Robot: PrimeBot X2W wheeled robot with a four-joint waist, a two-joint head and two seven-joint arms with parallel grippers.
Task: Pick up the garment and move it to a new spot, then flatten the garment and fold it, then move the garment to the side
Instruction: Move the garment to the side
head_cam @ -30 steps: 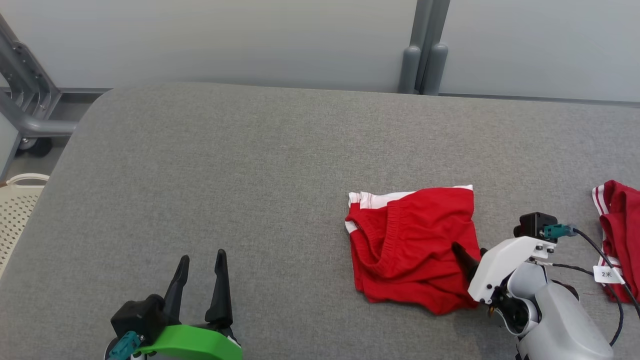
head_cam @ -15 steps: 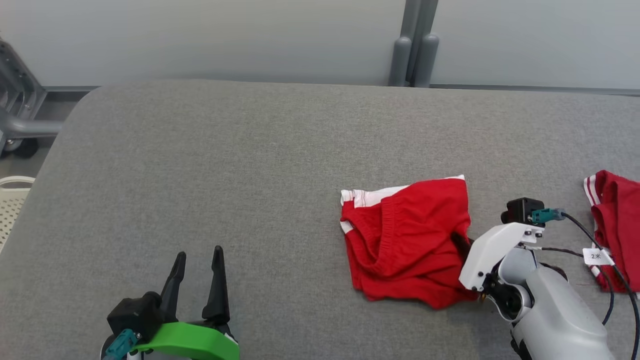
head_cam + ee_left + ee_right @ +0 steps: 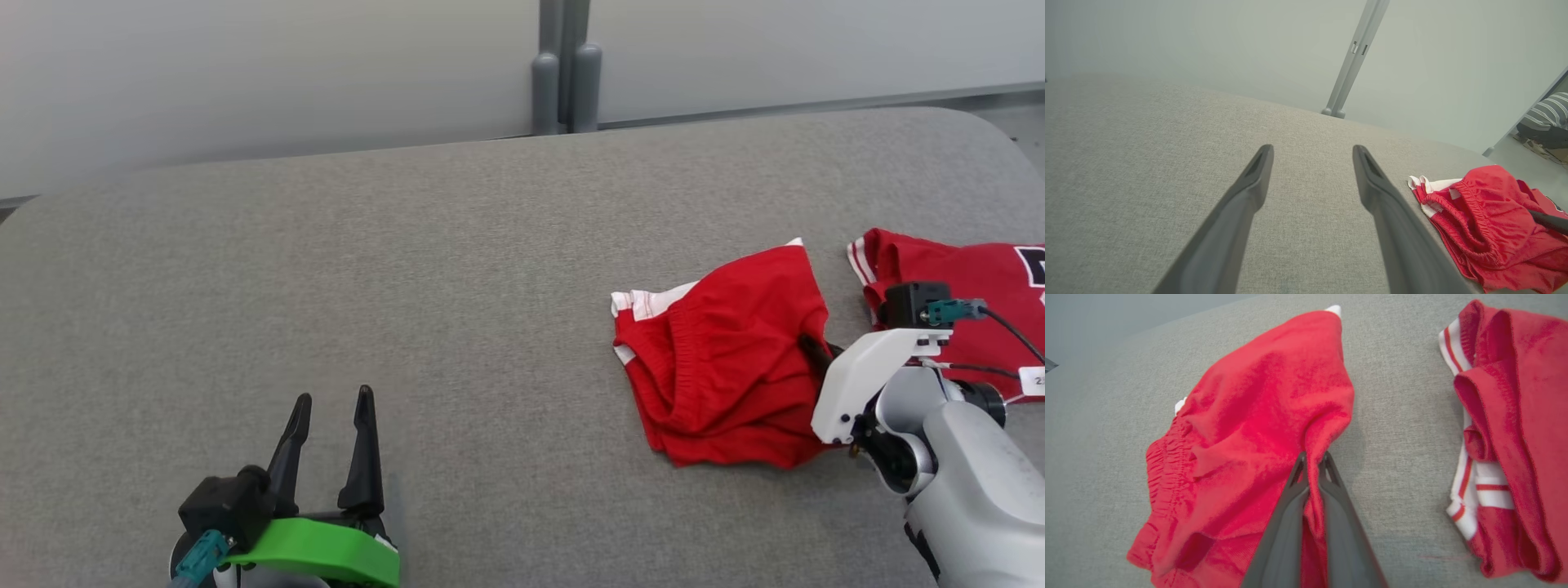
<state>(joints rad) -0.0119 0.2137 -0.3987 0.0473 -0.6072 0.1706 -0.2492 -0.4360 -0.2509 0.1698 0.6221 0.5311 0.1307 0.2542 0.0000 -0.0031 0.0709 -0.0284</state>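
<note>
**Work surface.** A grey fabric-covered desk (image 3: 408,286) with rounded corners is set before a pale wall panel (image 3: 245,73) and a grey upright post (image 3: 563,73).

**Task item.** The garment (image 3: 718,376), a pair of red shorts with an elastic waistband and white trim, is found crumpled on the right half of the desk, toward the near edge. Its waistband side is turned toward the middle of the desk. In the right wrist view the garment (image 3: 1257,408) is seen bunched, with a fold at its right-hand edge drawn up toward the arm.

**Right arm.** The right jaws are closed almost completely, and that fold of red cloth is pinched between the two dark fingers (image 3: 1286,531). In the head view only a short length of the fingers (image 3: 810,347) is visible. It is seen at the garment's right edge, ahead of the white wrist bracket (image 3: 865,376).

**Left arm.** The left jaws are spread wide and nothing is held. Their fingers (image 3: 363,441) are seen at the lower left of the head view over bare desk, well apart from the garment. In the left wrist view the garment (image 3: 1486,228) is seen off to the right of the fingers (image 3: 1241,212).

**Other item.** A second red garment (image 3: 963,278) with red-and-white striped trim lies on the desk beyond the right arm. In the right wrist view a strip of bare desk (image 3: 1404,416) is seen between it (image 3: 1527,396) and the shorts.
</note>
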